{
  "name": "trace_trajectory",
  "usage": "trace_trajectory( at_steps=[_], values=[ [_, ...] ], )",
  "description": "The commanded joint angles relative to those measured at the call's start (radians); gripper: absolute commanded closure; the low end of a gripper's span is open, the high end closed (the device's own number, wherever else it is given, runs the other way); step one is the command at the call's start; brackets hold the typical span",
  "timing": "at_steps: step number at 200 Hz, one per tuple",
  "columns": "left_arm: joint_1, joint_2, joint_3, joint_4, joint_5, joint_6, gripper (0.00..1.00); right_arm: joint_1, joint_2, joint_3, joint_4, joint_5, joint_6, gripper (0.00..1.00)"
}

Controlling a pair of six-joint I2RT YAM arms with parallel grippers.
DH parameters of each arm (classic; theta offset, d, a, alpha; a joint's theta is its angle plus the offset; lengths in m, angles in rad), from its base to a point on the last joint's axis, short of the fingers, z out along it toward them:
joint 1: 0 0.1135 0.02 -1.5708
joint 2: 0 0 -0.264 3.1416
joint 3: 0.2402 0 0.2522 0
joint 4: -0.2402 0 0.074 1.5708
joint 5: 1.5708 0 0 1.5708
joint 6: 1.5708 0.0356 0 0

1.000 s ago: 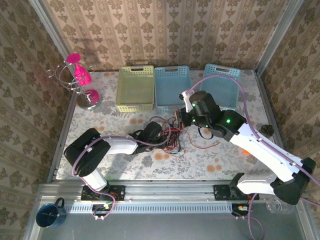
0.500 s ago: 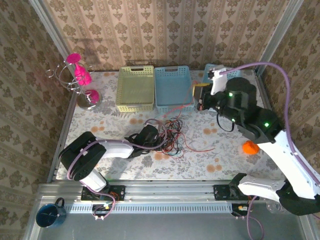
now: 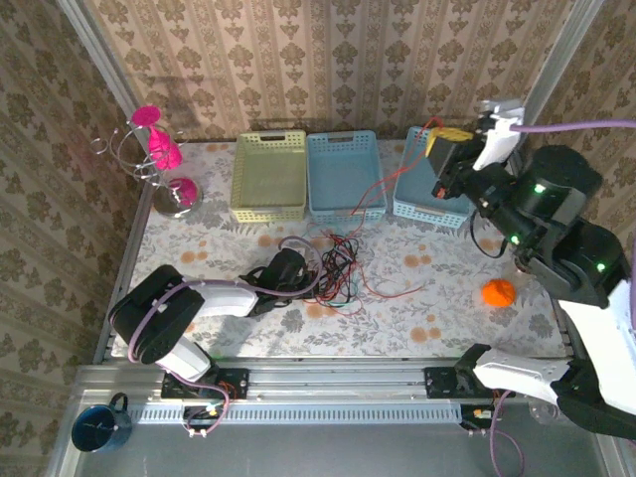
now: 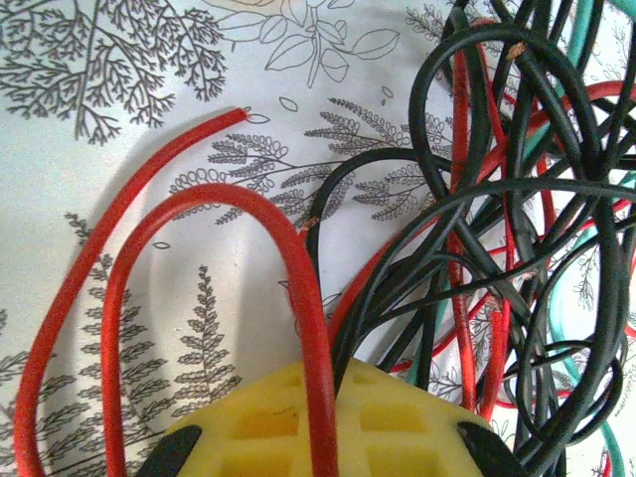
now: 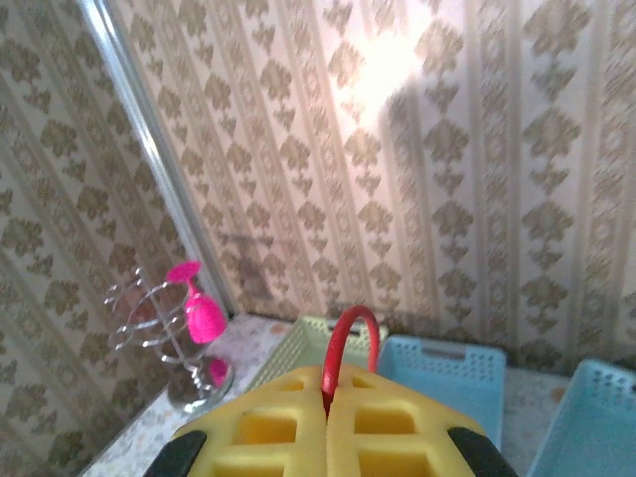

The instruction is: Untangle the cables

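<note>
Near left, the left gripper (image 3: pixel 286 271) lies low on the table (image 3: pixel 417 308), jaws shut on a red loop at the left edge of the cables (image 3: pixel 338 266); that red, black and teal tangle sits mid-table, nearer than the three baskets (image 3: pixel 343 136); far right, the right gripper (image 3: pixel 442 164) hangs high, pinched shut on one red strand (image 5: pixel 335 348) rising from the tangle; an orange ball (image 3: pixel 498 292) lies near right.
</note>
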Motion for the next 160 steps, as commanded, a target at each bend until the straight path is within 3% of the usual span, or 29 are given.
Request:
trace_trajectory(
  at_steps=[1,55,112,133,144,160],
  values=[
    [0.023,-0.008,-0.038,-0.104,-0.027,-0.005,1.0,-0.006,-0.021,0.086,0.01,0.096,-0.066,1.0],
    [0.032,-0.027,-0.039,-0.117,-0.027,-0.003,1.0,-0.007,0.057,0.281,0.002,0.161,-0.148,1.0],
    [0.038,-0.06,-0.03,-0.133,0.008,0.001,1.0,-0.007,0.167,0.455,-0.06,0.147,-0.166,1.0],
    [0.034,-0.14,-0.022,-0.167,0.048,0.006,0.76,-0.011,0.191,0.443,-0.069,0.169,-0.179,1.0],
    [0.03,-0.203,-0.007,-0.219,0.062,0.023,0.55,-0.024,0.194,0.422,-0.061,0.177,-0.183,1.0],
    [0.024,-0.3,0.029,-0.324,0.071,0.062,0.35,-0.049,0.2,0.396,-0.054,0.168,-0.172,1.0]
  ],
)
